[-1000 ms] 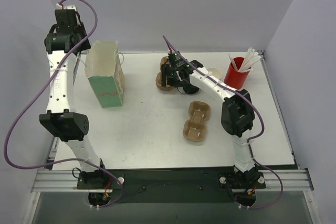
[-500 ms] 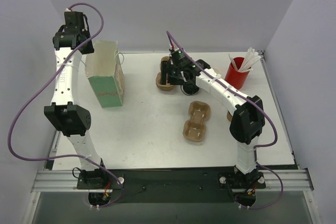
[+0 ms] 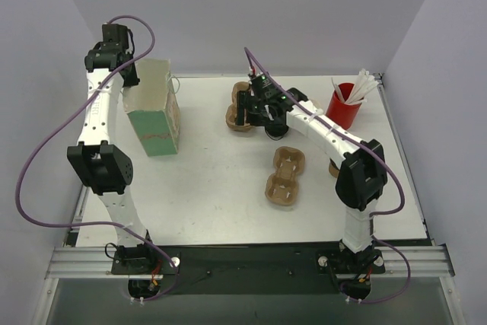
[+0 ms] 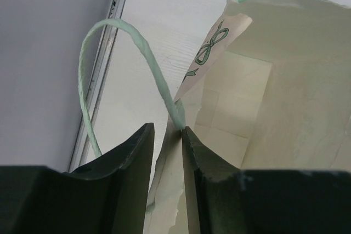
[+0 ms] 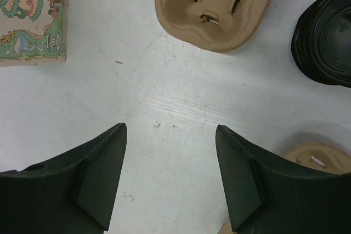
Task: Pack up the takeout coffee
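A stack of round black lids shows at the right edge of the right wrist view, ahead and to the right of my right gripper (image 5: 170,127). That gripper is open over bare table with nothing between its fingers; in the top view it (image 3: 257,116) hovers at the back centre. My left gripper (image 4: 168,129) straddles the left rim of the open paper bag (image 3: 152,112) beside its pale green handle (image 4: 109,31). The bag's wall lies against the right finger, and a gap shows on the left finger's side.
A brown pulp cup carrier (image 3: 285,176) lies mid-table, and a second one (image 3: 237,116) sits under the right gripper. A red cup with white sticks (image 3: 342,108) stands at the back right. The table's metal edge rail (image 4: 104,53) runs just left of the bag.
My left gripper has come down to the bag's rim, and its jaws have narrowed a little. The right arm's elbow has swung right while its gripper stayed near the back carrier.
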Controlling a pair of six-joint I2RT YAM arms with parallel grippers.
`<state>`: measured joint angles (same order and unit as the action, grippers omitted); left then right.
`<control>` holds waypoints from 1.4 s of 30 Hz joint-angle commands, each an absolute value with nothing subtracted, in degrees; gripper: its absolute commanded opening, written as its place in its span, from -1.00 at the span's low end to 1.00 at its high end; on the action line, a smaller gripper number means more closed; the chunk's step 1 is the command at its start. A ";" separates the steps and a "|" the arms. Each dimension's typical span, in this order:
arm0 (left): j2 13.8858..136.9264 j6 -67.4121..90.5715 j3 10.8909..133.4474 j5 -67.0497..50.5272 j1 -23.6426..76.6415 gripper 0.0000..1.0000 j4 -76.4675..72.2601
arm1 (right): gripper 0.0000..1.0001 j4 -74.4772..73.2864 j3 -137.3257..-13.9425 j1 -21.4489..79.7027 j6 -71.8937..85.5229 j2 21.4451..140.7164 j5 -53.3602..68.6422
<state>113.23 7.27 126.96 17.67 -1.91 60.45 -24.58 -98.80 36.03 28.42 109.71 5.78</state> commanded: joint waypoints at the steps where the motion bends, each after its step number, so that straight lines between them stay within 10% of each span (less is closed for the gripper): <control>1: 113.12 7.29 126.13 18.54 -2.28 -0.29 58.98 | 0.22 -24.87 -97.39 35.24 28.65 105.03 6.06; 8: 112.15 7.65 126.47 16.70 -2.20 -1.00 58.89 | 0.22 -25.05 -94.49 34.54 28.83 102.75 5.71; 42: 84.82 -9.93 102.58 27.86 22.59 -1.00 46.50 | 0.15 -10.45 -48.95 33.31 5.81 76.81 3.61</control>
<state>88.75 -9.65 103.90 26.83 21.89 51.13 -11.07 -48.38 32.64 9.63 75.75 4.91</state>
